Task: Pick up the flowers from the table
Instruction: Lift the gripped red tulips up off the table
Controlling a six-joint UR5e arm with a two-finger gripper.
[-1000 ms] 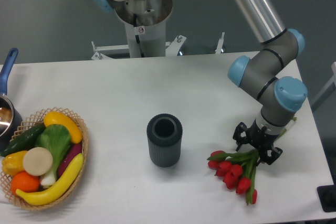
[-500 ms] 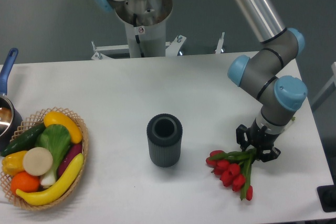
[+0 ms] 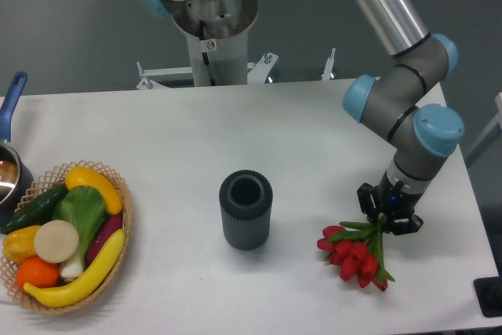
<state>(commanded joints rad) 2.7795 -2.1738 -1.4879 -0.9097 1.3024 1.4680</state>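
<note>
The flowers [image 3: 357, 255], a small bunch of red tulips with green stems, are at the front right of the white table [image 3: 235, 127], with the heads pointing toward the front left. My gripper [image 3: 390, 223] points down over the stem end and is shut on the green stems. The red heads hang just below and left of the fingers, close to the tabletop. I cannot tell whether they still touch it. The ends of the stems are hidden behind the gripper.
A dark grey ribbed cylinder [image 3: 245, 209], open at the top, stands upright at the table's middle, left of the flowers. A wicker basket [image 3: 126, 208] of plastic fruit and vegetables sits at the front left. A pot with a blue handle [image 3: 11, 100] is at the left edge. The robot base [image 3: 212, 29] stands behind the table.
The gripper's fingers have closed from wide open onto the stems. The gripper and the bunch have shifted slightly right, and the tulip heads have drawn together under it.
</note>
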